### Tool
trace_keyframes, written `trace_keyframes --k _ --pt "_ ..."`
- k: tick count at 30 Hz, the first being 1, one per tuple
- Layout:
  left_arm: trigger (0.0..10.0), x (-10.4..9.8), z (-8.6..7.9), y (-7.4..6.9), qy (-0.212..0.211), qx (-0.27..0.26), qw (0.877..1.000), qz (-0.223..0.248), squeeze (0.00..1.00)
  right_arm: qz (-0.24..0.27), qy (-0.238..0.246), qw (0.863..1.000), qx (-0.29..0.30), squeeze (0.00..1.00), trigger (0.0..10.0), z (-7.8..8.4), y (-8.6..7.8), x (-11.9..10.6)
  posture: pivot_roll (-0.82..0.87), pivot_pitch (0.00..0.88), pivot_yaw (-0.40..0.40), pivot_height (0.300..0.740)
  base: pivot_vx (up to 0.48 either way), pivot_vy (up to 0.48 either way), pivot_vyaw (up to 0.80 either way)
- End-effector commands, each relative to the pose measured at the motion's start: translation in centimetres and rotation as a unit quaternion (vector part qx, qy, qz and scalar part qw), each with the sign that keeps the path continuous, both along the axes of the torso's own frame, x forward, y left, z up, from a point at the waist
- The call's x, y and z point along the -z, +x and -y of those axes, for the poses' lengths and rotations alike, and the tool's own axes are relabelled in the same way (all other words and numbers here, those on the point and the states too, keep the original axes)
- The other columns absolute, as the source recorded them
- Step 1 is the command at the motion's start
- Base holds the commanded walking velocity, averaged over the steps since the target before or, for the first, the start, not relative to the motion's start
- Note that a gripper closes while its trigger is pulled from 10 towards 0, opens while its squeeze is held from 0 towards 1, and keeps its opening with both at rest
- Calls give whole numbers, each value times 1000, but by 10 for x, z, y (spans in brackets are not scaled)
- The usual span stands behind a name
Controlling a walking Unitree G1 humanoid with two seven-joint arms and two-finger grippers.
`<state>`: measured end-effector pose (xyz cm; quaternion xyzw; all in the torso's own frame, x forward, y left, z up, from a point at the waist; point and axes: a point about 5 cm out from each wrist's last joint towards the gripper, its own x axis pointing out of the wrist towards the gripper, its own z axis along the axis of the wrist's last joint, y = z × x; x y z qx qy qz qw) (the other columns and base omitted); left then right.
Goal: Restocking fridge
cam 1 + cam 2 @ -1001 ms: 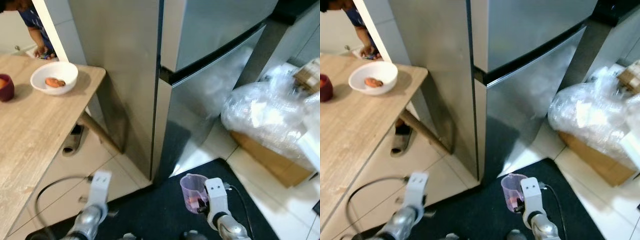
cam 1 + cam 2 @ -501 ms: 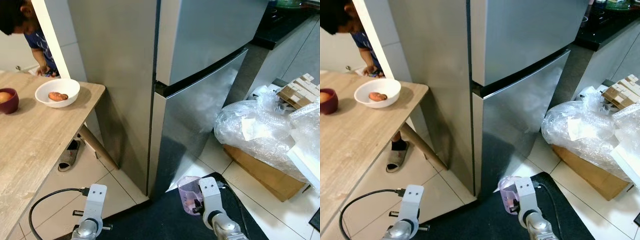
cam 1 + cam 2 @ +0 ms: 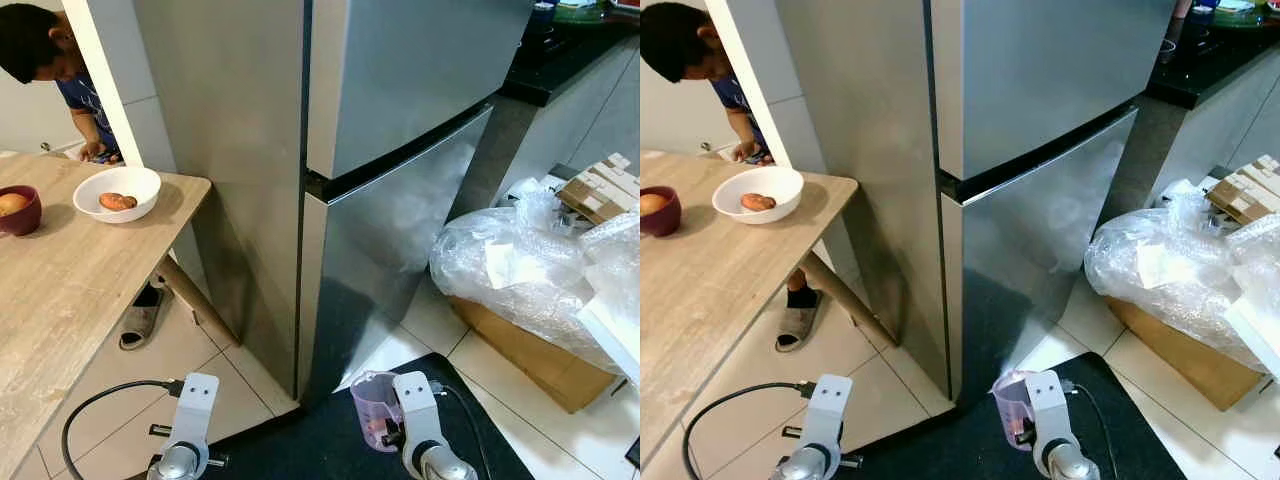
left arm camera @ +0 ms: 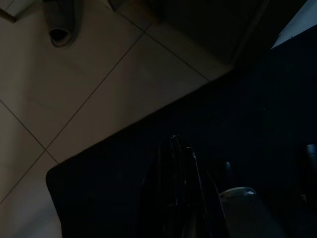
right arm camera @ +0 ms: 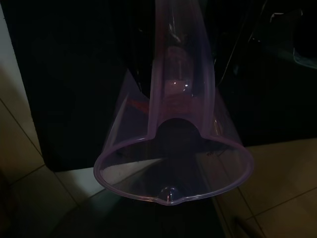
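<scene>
Fridge, both doors closed, stands at twelve o'clock from the right gripper, which is clamped on a clear purple measuring jug over the dark mat. Left gripper hangs at nine o'clock; its fingers' spread I cannot tell.

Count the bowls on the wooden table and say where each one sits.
2. A white bowl sits near the wooden table's corner closest to the fridge; a dark red bowl sits at the picture's left edge. More may lie out of frame.
</scene>
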<state>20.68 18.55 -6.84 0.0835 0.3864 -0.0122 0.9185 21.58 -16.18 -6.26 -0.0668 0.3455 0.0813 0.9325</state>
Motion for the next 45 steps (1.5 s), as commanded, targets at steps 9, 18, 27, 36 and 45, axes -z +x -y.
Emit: trace_keyframes --k 9,18,27,36,45 --pt "10000 0 8 2 -1 17 1000 2 0 9 -8 1000 -3 0 10000 4 6 -4 -65 18 -16 740 0 0 0" --pt "10000 -5 12 10 -17 -19 1000 18 0 25 -20 999 -15 0 10000 13 23 -15 -76 0 -54 740 0 0 0" --pt "10000 0 20 4 -23 -18 1000 12 0 14 -25 999 -16 0 10000 20 12 -10 -87 18 -71 740 0 0 0" --pt "10000 3 24 -2 -22 -1 1000 1 0 4 -26 1000 -1 0 10000 26 1 -4 -108 35 -31 740 0 0 0" --pt "10000 -2 13 6 -5 3 1000 10 0 0 -10 999 35 0 10000 21 -3 0 -104 18 -10 740 0 0 0"
